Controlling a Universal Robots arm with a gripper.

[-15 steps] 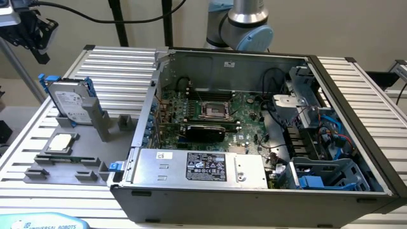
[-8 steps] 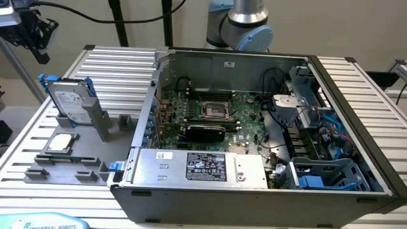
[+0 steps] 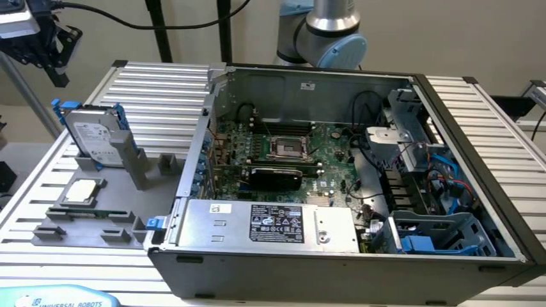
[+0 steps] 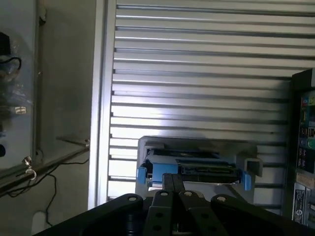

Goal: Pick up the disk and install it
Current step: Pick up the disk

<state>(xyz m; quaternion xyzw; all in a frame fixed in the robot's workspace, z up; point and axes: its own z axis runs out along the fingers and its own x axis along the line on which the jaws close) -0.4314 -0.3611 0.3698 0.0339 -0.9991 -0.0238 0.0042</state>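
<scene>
Disk [image 3: 94,137], white label, text illegible

Open air separates the pincer [image 4: 173,178] from the disk [image 3: 92,137].

Open computer case [image 3: 341,275] with motherboard [image 3: 328,160] and power supply [image 3: 213,220]; chip [image 3: 81,190] on grey fixture [image 3: 119,185] alongside.

robotics lab | open PC case [image 3: 341,276] | slatted alu bench [image 3: 162,89] | UR arm [image 3: 329,32]
</scene>
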